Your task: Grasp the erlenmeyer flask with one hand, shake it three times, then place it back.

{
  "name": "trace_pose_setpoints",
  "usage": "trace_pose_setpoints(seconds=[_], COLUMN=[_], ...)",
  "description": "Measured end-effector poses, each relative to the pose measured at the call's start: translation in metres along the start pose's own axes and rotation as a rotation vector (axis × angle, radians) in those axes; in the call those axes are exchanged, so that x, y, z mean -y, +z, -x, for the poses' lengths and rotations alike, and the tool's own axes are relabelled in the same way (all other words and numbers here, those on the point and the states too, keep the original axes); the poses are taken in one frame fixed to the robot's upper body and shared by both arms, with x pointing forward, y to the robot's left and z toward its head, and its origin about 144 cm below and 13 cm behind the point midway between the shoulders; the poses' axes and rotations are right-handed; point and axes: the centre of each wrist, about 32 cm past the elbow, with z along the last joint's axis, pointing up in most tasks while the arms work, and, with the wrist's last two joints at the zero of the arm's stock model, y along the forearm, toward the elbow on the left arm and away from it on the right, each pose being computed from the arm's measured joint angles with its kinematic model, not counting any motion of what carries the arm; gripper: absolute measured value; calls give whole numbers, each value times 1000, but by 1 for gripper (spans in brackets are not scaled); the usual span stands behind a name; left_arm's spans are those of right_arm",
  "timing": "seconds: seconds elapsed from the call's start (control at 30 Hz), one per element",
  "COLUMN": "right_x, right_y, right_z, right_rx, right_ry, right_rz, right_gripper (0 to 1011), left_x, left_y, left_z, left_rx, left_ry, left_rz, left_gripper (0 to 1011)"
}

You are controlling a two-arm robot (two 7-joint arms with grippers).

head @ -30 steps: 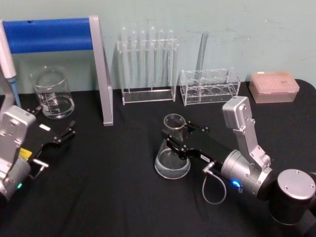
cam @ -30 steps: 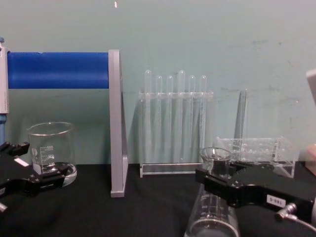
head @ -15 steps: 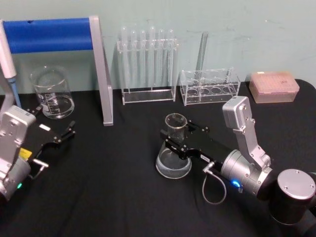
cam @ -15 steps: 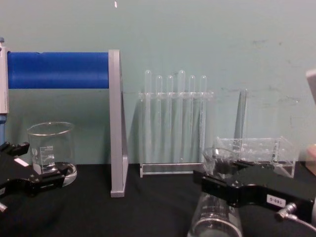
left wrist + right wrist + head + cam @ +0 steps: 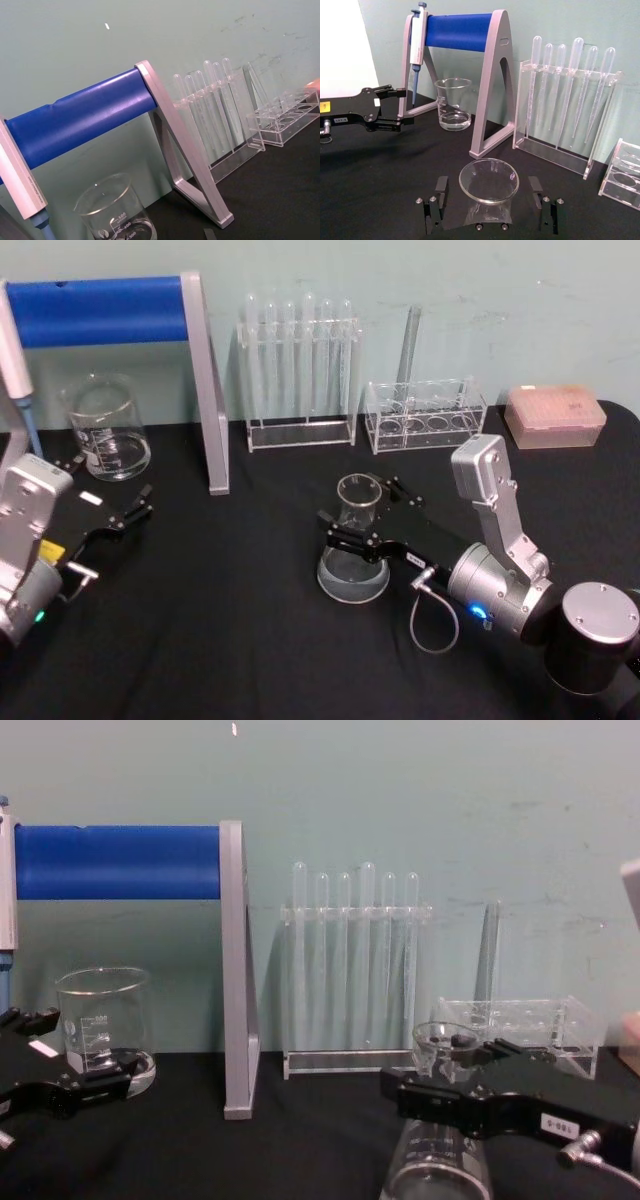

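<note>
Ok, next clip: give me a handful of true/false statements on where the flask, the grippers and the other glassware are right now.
1. The erlenmeyer flask stands upright on the black table. True.
2. The right gripper is clamped shut on the flask's neck. False: its fingers stand open on either side of the neck, apart from the glass.
3. The left gripper is holding the beaker. False: it sits open near the table's left side, short of the beaker.
4. The beaker stands under the blue-barred stand. True.
5. The flask lies on its side. False: its mouth faces up.
</note>
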Motion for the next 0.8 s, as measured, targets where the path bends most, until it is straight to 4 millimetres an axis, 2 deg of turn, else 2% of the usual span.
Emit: trace_pose_setpoints(seconds=[0.53, 0.8], right_x=[0, 16], right_y=[0, 3], right_z=[0, -2], right_rx=[0, 8], right_ry=[0, 9], right_rz=[0, 25], right_gripper=[1000, 1000], left_x=[0, 0], left_y=[0, 0], left_z=[0, 0], left_rx=[0, 0], left_ry=[0, 0], left_rz=[0, 0], left_gripper=[1001, 1001])
